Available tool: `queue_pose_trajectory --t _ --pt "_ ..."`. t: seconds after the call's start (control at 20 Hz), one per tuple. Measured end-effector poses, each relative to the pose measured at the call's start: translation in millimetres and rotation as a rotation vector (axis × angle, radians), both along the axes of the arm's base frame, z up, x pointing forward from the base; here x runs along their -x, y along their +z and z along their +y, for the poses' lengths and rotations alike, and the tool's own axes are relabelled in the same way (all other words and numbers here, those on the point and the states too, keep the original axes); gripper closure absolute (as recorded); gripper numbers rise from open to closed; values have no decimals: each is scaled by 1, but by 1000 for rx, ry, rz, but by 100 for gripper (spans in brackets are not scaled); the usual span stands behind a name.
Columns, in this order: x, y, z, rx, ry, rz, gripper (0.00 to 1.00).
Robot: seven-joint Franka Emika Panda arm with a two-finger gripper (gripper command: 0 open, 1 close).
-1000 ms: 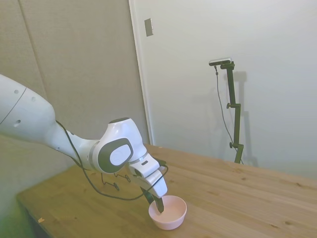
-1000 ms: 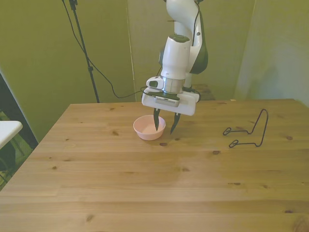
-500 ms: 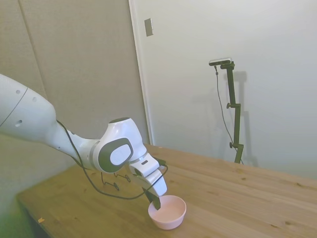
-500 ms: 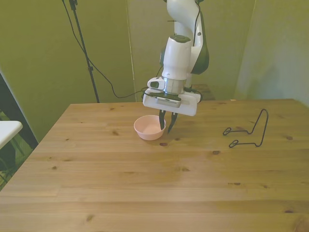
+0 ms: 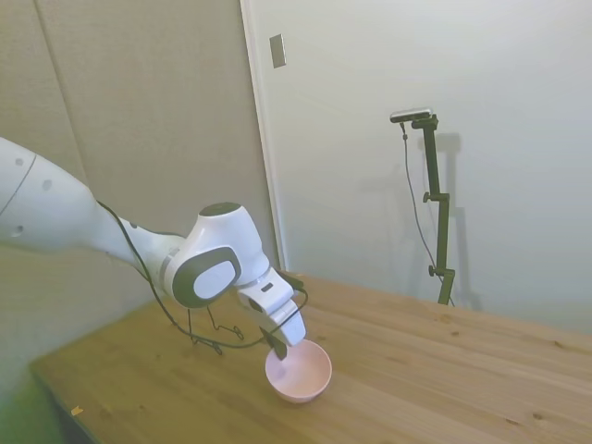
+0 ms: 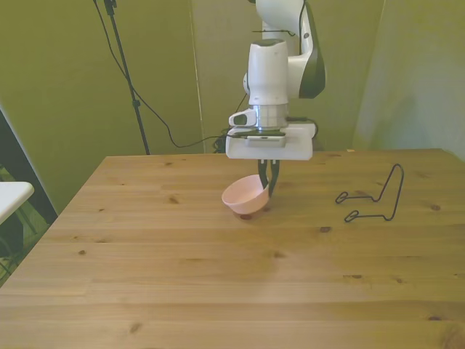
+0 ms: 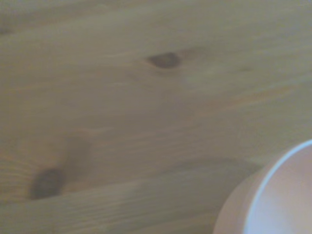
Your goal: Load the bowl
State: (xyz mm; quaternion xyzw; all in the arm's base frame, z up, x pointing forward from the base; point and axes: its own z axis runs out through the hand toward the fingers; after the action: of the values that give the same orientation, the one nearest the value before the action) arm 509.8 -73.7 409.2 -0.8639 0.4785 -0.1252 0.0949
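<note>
Pale pink, the bowl (image 6: 243, 196) hung tilted just above the wooden table (image 6: 218, 291), lifted from where it had rested flat a moment earlier. The gripper (image 6: 269, 183) had closed its fingers on the rim at the front view's right side. Well apart, farther right, stood the black wire rack (image 6: 374, 195), presumably its destination.

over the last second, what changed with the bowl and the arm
The gripper closed its fingers on the rim of the bowl, then lifted it off the table, tilted, and carried it toward the front view's right, nearer the wire rack. The rack stayed put.
</note>
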Motion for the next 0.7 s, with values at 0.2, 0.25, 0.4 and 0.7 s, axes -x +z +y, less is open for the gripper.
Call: queue_pose_trajectory --t 0.2,0.25,0.4,0.7 --pt "-2 48 52 -95 68 -57 100" --pt "-1 57 64 -120 81 -68 100" --pt "-1 70 94 -187 122 -79 100" --pt "6 48 94 -323 166 -126 100"
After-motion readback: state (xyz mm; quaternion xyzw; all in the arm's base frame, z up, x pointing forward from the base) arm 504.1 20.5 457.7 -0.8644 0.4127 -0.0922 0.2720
